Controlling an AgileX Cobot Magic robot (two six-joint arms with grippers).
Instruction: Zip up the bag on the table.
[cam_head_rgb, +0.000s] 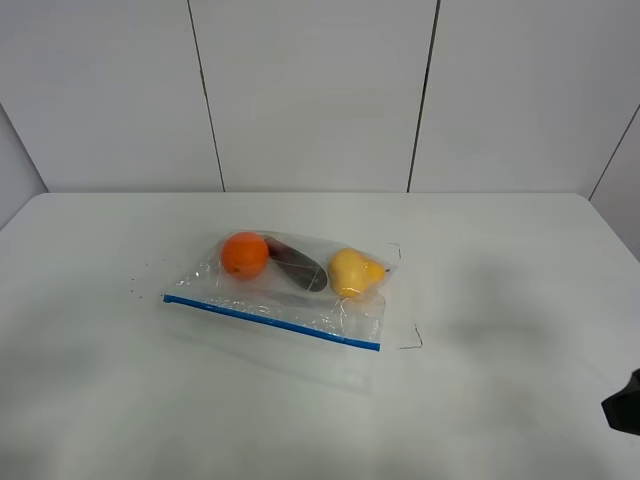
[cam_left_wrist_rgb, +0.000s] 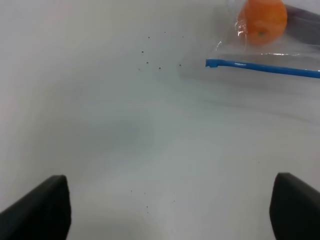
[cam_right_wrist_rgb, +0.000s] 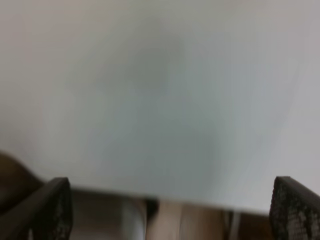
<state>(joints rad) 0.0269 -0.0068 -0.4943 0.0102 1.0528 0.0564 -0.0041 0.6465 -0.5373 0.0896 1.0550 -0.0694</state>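
Basically nothing is gripped yet, task not started. Left gripper (cam_left_wrist_rgb: 165, 210): out of the high view; its wrist view shows two dark fingertips (cam_left_wrist_rgb: 40, 210) spread wide at the frame corners, empty, over bare table (cam_head_rgb: 90, 400), with the bag's corner ahead and well apart. A few dark specks (cam_left_wrist_rgb: 150, 60) dot the surface near that corner. Middle: the bag (cam_head_rgb: 290, 290) lies flat near the table centre, clear and crinkly, blue zipper strip (cam_head_rgb: 270, 318) along the near edge, running slightly diagonal. A small blue nub at the strip's left end in the left wrist view may be the slider, cannot tell for sure. Inside, left to right: orange fruit (cam_head_rgb: 244, 254), dark item (cam_head_rgb: 298, 268), yellow pear-like piece (cam_head_rgb: 354, 271), all bunched toward the far side, away from the strip. Two thin dark marks (cam_head_rgb: 412, 340) sit just right of the bag. Right gripper (cam_right_wrist_rgb: 165, 210): only a dark bit at the high view's lower right edge; its wrist view is blurred, fingers wide, empty, over the table edge, bag not visible. Judgement for doing the step well: one arm should pin the bag near one strip end so the light plastic cannot slide, the other pinch narrow on the strip and run straight along its line, low to the table, keeping clear of the produce.
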